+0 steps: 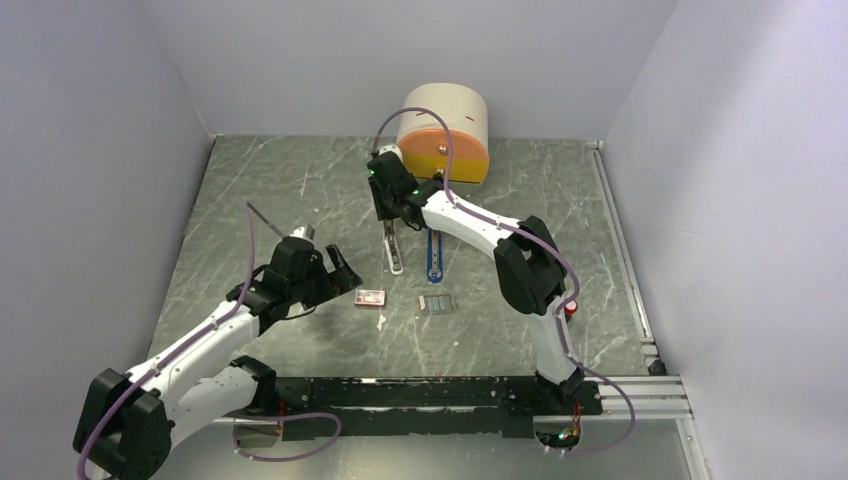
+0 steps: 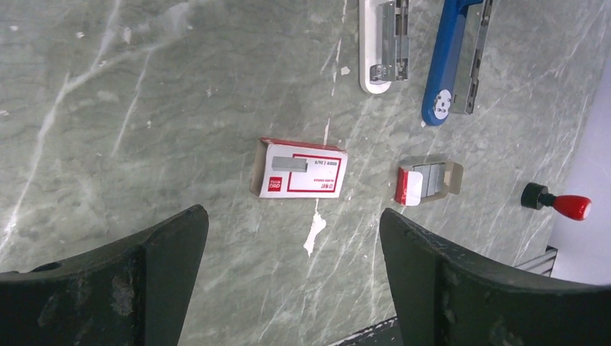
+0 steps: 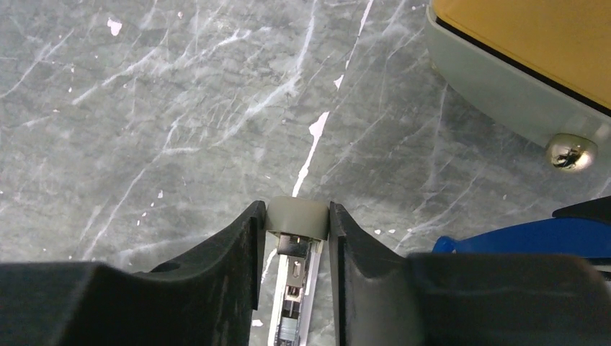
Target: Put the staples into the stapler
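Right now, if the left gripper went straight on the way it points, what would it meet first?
Most likely the small red-and-white box, which lies centred ahead of the open left gripper. Depth is hard to judge from the wrist view.

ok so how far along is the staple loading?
Done: the white stapler lies open, its metal channel exposed, and one staple strip sits loose on top of the red-and-white box. In hand: the right gripper is clamped on the stapler's end; the left gripper hangs open near the box, empty. Left: pick up the strip, seat it in the channel, close the stapler.
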`<state>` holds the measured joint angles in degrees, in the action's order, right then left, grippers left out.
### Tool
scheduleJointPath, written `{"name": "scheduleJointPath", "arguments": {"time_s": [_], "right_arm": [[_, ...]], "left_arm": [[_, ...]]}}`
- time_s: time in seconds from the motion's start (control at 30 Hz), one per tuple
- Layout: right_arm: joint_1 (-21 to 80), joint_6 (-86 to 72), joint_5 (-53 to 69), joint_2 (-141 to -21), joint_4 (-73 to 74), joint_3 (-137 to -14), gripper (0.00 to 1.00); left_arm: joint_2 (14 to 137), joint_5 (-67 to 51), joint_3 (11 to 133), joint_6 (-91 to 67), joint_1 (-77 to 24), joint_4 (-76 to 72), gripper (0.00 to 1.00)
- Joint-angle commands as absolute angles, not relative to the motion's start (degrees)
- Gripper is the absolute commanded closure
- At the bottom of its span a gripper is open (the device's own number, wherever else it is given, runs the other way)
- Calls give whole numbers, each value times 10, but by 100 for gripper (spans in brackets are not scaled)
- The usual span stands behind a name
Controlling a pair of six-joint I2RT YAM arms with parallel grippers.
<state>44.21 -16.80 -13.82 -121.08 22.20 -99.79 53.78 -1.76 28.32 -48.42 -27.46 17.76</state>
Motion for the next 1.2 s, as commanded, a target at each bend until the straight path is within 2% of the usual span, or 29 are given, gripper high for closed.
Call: {"name": "scheduleJointPath", "arguments": {"time_s": [0.0,0.23,0.43,0.6,0.83,1.03,1.17], "right_arm": [[438,-173,-155,-1203,221,-1002,72],[439,-184,-148,-1161,182,-946,76],[443,-195,-146,-1138,163,-907,78],[449,-203,-145,-1127,153,-886,80],[454,-210,-143,-1123,147,-877,82],[456,-215,-142,-1118,151,-869,85],[459,-215,-138,-1106,154,-852,86]], "left_arm": [[563,-64,284,-484,-270,115,11],[675,-73,307,-504,-270,-22,37],[821,-112,343,-511,-271,-141,47],[920,-156,384,-507,-272,-174,50],[986,-187,384,-509,-277,-209,67],[1033,-188,387,-507,-284,-214,73],[1049,-167,393,-505,-286,-186,83]]}}
